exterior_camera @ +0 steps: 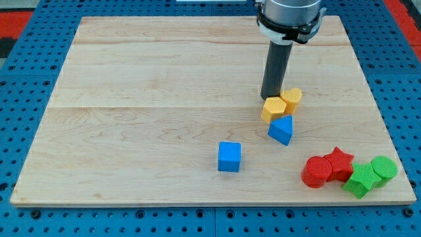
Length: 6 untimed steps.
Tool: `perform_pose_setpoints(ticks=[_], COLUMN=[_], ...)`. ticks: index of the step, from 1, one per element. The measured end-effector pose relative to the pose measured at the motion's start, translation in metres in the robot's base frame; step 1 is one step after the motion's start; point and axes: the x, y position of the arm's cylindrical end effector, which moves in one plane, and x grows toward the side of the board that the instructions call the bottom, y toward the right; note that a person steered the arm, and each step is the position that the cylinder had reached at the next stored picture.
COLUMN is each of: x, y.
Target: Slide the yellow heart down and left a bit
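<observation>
Two yellow blocks touch each other right of the board's middle. The upper right one [292,99] looks like the yellow heart, though its shape is hard to make out. The lower left one [273,109] looks like a hexagon. My tip [270,99] rests on the board just above the yellow hexagon and close to the left of the yellow heart. I cannot tell whether it touches either one. A blue triangular block [281,130] sits right below the yellow hexagon.
A blue cube [229,157] lies lower middle. At the lower right are a red cylinder [316,172], a red star [339,162], a green star [360,180] and a green cylinder [383,168], near the board's right edge [388,131].
</observation>
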Motion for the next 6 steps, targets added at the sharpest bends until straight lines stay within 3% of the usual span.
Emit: perform_pose_setpoints(ticks=[2,3,4,6], x=[0.001,-0.032,-0.045,0.002], y=[0.022,-0.015,0.000,0.079])
